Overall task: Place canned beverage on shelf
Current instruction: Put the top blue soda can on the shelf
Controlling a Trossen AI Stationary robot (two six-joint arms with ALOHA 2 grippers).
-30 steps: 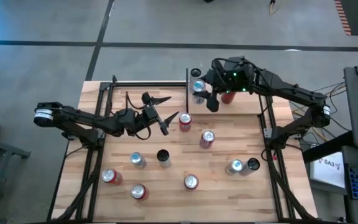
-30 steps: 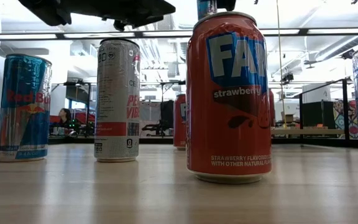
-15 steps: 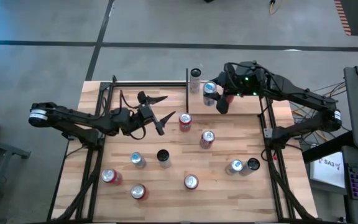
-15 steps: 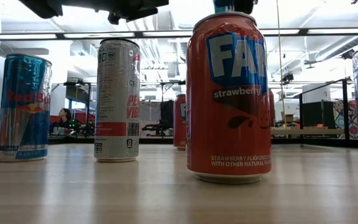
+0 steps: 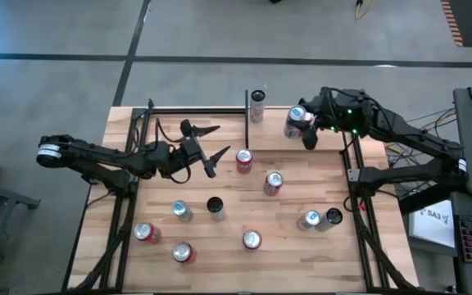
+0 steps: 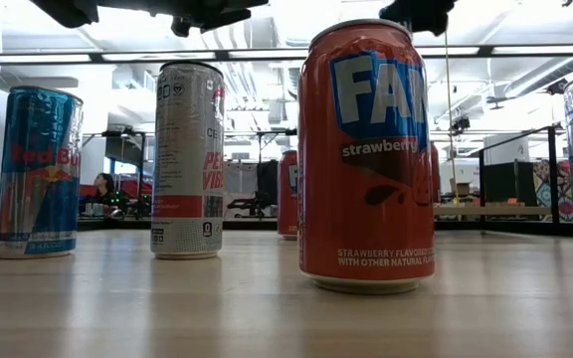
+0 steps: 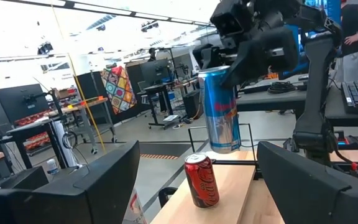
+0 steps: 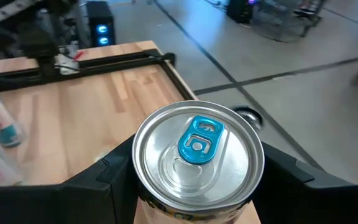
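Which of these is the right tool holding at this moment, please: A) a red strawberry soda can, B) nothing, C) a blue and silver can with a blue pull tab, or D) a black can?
C: the right tool grips a blue and silver can, lifted clear of the table in the left wrist view.

The right arm is reaching in from three o'clock, elbow bent, its tool (image 5: pixel 301 124) hanging at about one o'clock with both fingers (image 8: pixel 294 180) clamping a can (image 8: pixel 197 155). The left arm is stretching in high from nine o'clock, its tool (image 5: pixel 214 147) sitting near centre with the fingers (image 7: pixel 104 180) spread wide, gripping nothing.
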